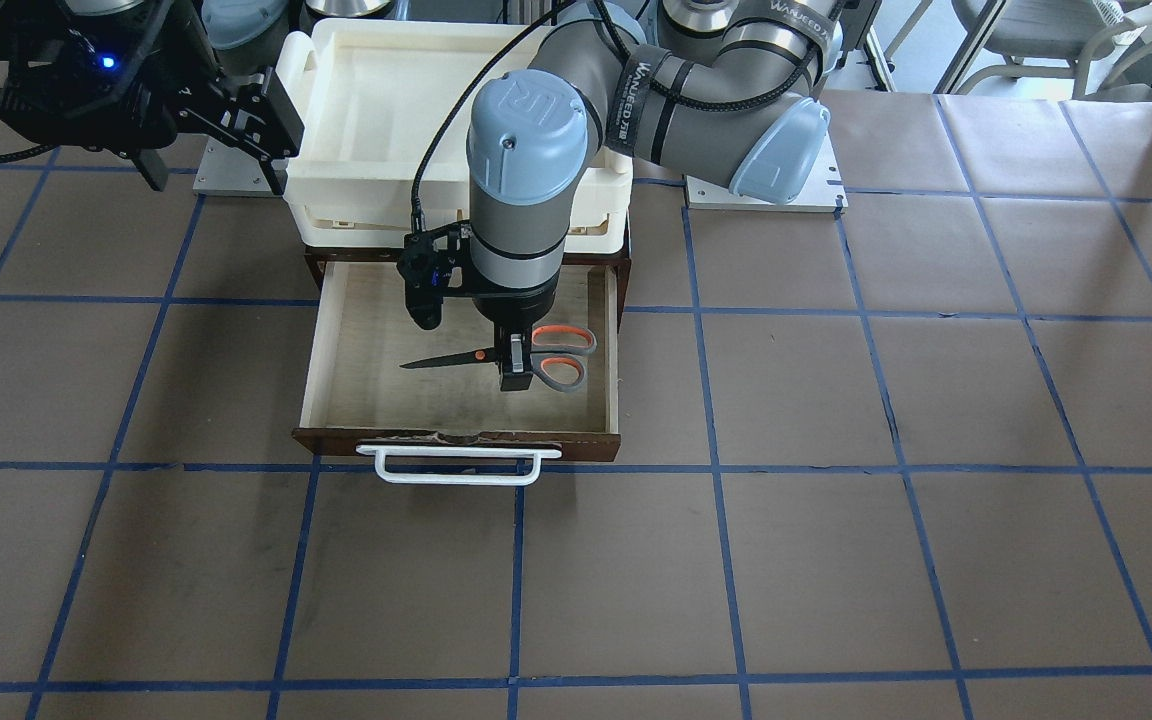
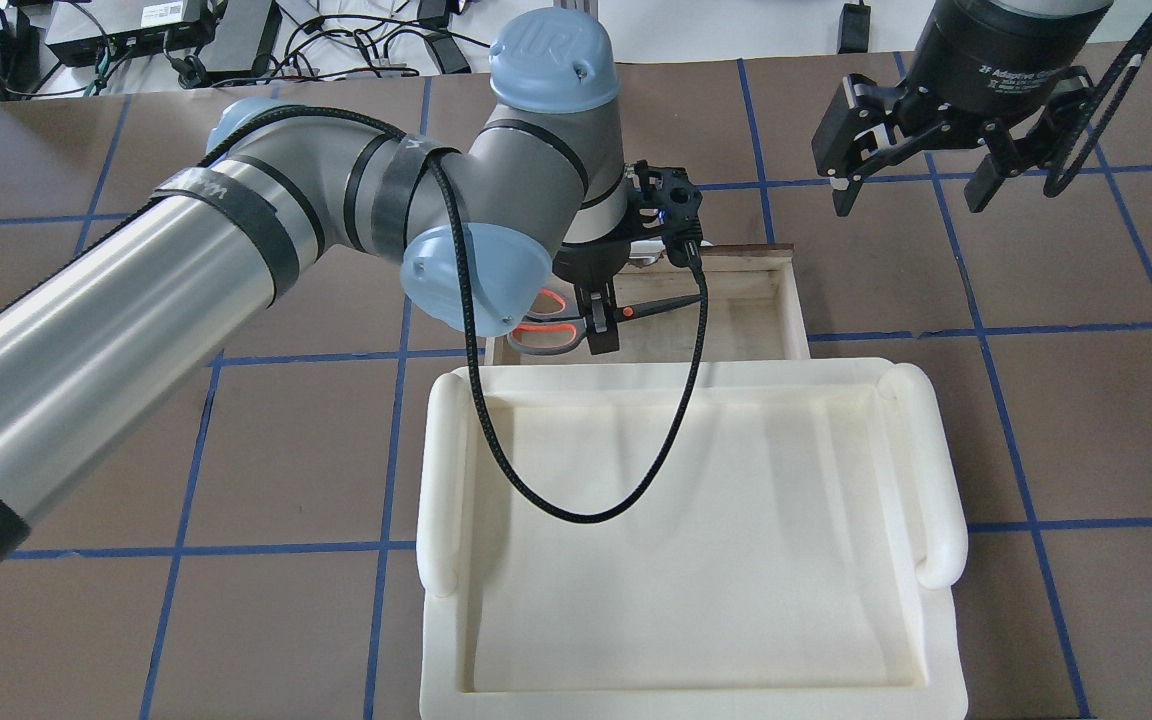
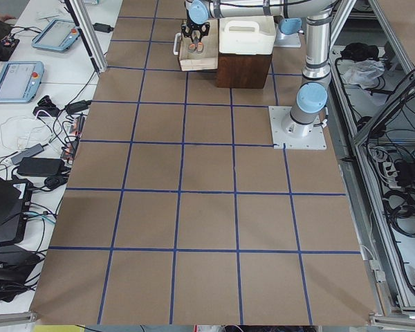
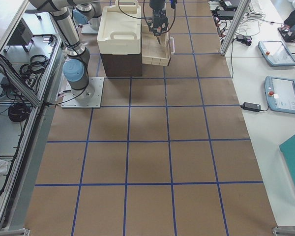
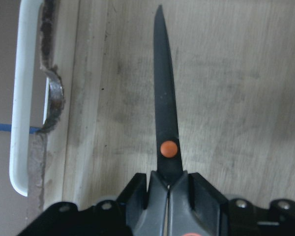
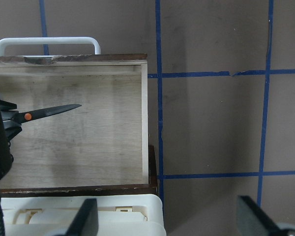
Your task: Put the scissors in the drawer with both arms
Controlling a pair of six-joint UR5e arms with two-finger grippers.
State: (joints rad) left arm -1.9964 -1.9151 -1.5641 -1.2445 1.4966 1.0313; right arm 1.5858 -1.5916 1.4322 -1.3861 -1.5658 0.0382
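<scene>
The scissors (image 1: 561, 356), with grey handles lined orange and dark blades, are held level in the open drawer (image 1: 456, 440), low over its pale plywood floor. My left gripper (image 1: 514, 375) is shut on them just behind the orange pivot, as the left wrist view shows (image 5: 168, 196); the blades (image 5: 164, 108) point away from it. I cannot tell whether the scissors touch the floor. My right gripper (image 2: 911, 190) is open and empty, raised beside the drawer. The right wrist view shows the drawer (image 6: 88, 152) and the blades (image 6: 54, 110) below and to the side.
A cream-white plastic tray (image 2: 686, 540) sits on top of the dark brown cabinet, right behind the drawer. The drawer's white bar handle (image 1: 456, 465) sticks out at its front. The brown table has blue tape lines (image 1: 716, 470).
</scene>
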